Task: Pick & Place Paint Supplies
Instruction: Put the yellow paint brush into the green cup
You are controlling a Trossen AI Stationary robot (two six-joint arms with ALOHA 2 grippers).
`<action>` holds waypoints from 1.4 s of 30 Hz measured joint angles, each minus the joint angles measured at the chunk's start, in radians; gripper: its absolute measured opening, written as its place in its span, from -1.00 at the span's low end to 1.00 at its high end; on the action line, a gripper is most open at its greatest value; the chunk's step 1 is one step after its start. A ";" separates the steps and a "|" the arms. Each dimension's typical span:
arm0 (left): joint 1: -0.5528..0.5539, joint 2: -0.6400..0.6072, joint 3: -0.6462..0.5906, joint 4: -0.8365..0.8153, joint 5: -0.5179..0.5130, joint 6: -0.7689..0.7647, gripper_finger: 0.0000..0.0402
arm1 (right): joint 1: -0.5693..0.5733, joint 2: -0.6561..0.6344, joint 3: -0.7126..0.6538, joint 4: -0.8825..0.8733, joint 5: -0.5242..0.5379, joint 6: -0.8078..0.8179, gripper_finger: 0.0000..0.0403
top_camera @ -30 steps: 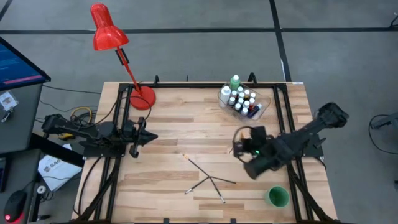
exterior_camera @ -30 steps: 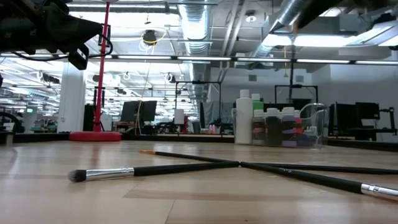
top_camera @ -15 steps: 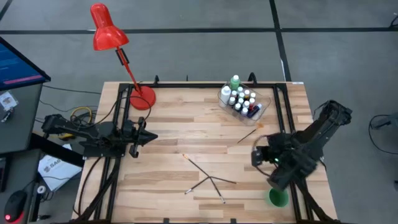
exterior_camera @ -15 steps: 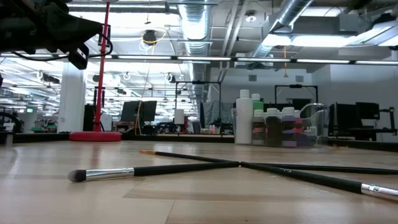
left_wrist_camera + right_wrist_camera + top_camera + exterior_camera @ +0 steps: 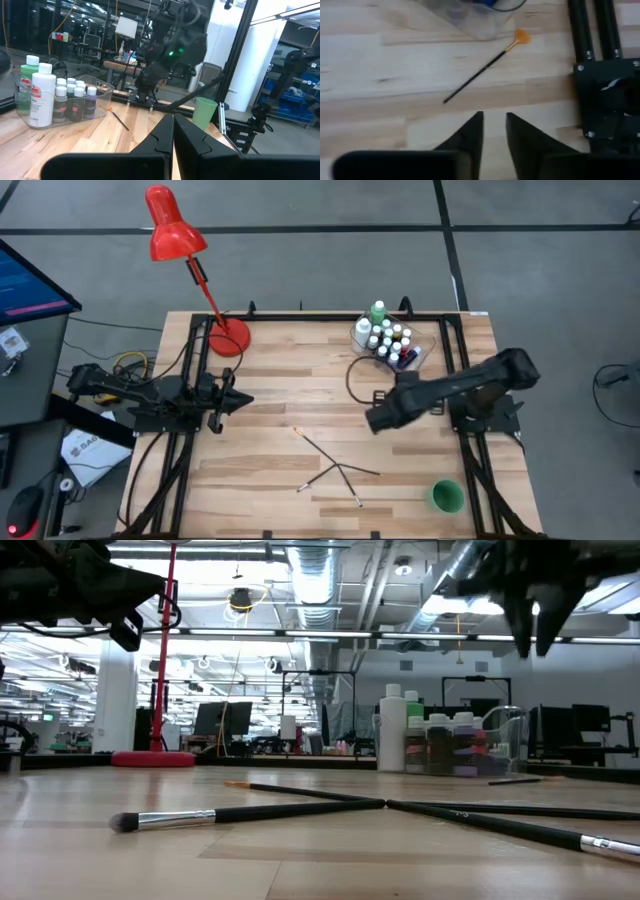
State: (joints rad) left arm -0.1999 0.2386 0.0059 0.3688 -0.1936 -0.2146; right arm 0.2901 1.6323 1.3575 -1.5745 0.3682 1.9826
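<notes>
Pale wooden planks make up the bench [image 5: 280,370], framed by black rails along both sides. Nearest its front edge, toward the right side, a green cup [image 5: 445,496] stands upright on its own. Just behind it, around the middle, several thin dark brushes [image 5: 335,470] lie flat and cross over one another; in the low view one of them shows a soft dark tuft on a silver collar [image 5: 130,822].

Farther back the two arms reach in from the sides. The left tool [image 5: 243,402] hangs over the left part of the bench, clenched with its fingers pressed together and nothing in them, well apart from the brushes. The right tool [image 5: 372,421] hovers above the bench between the crossed brushes and the tub, pointing down, its fingers [image 5: 470,135] parted a little and empty. Beneath and just beyond it one more brush [image 5: 480,72] lies released on the wood, its orange end just beside the wall of the clear tub [image 5: 425,352].

The tub sits near the back right corner. Inside stand the small white-capped bottles [image 5: 390,340], packed close, with a taller white bottle [image 5: 44,95] and a taller green bottle [image 5: 377,311] at the tub's far end.

At the back left a red lamp [image 5: 170,230] rises from its round base [image 5: 228,338]. Beyond lies a grey floor.
</notes>
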 joint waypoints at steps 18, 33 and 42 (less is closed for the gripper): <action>0.000 0.000 0.000 0.002 0.000 0.000 -0.99 | -0.178 0.028 -0.254 0.053 -0.017 0.260 0.12; 0.000 0.000 0.000 0.008 0.000 0.000 -0.99 | -0.263 0.005 -0.527 0.340 0.087 0.262 0.03; 0.000 0.000 0.000 0.015 0.000 0.000 -0.99 | -0.299 0.011 -0.641 0.573 0.111 0.234 -0.22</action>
State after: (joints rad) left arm -0.1997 0.2386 0.0059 0.3833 -0.1936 -0.2146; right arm -0.0093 1.6430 0.7166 -1.0017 0.4796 2.2165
